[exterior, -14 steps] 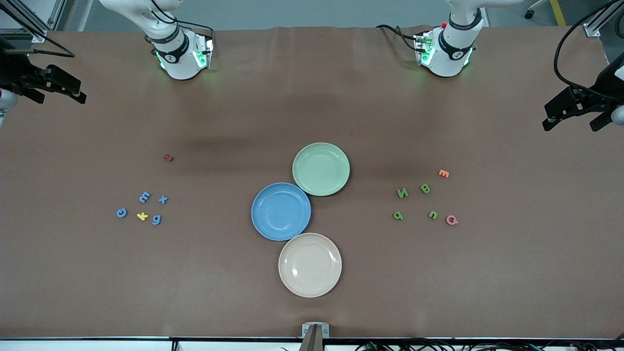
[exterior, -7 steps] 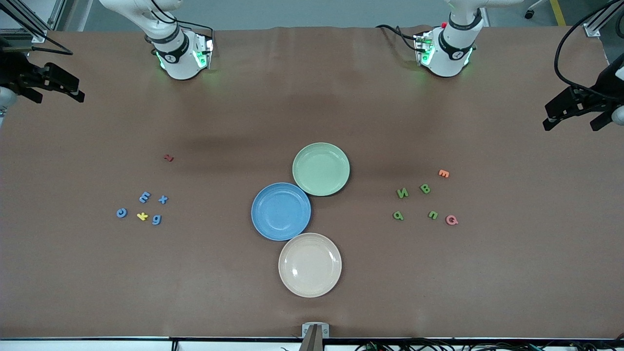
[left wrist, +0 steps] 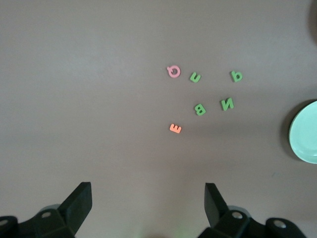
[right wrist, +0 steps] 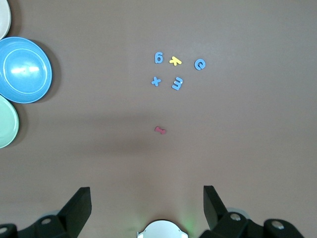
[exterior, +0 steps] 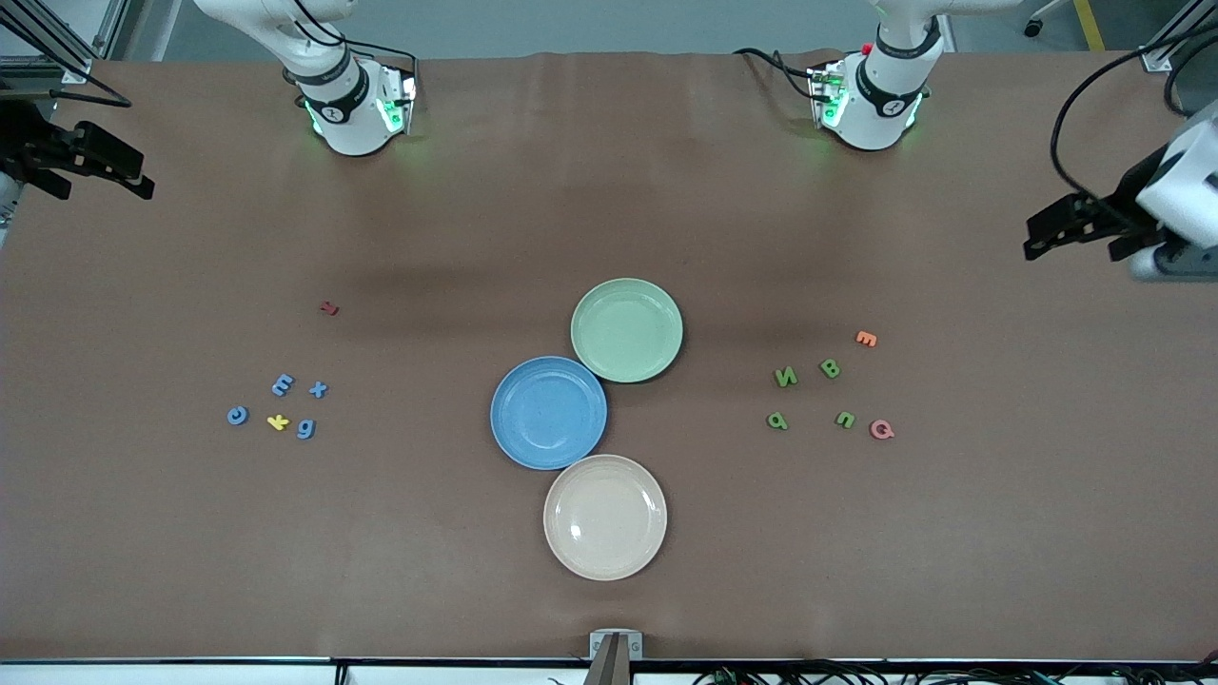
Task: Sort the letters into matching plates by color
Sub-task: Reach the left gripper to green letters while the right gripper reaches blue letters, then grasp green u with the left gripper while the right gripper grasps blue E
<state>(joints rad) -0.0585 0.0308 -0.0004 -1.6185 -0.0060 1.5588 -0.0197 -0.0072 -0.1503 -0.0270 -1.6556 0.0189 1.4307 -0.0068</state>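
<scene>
Overhead, left gripper (exterior: pixel 1064 231) and right gripper (exterior: pixel 112 169) open, letters (exterior: pixel 276 403) unsorted

The brown desk (exterior: pixel 609 190) holds a green plate (exterior: pixel 627 330), a blue plate (exterior: pixel 548 413) and a cream plate (exterior: pixel 605 517) mid-desk, blue letters (exterior: pixel 283 384) toward the right arm's end, green letters (exterior: pixel 830 368) toward the left arm's end.

The whole table (exterior: pixel 626 593) is seen from a high front camera facing both bases. Each wrist camera looks down from well above. The green plate (exterior: pixel 627 330) is shared by all three views, the blue plate (exterior: pixel 548 413) by the front and right wrist views.
</scene>
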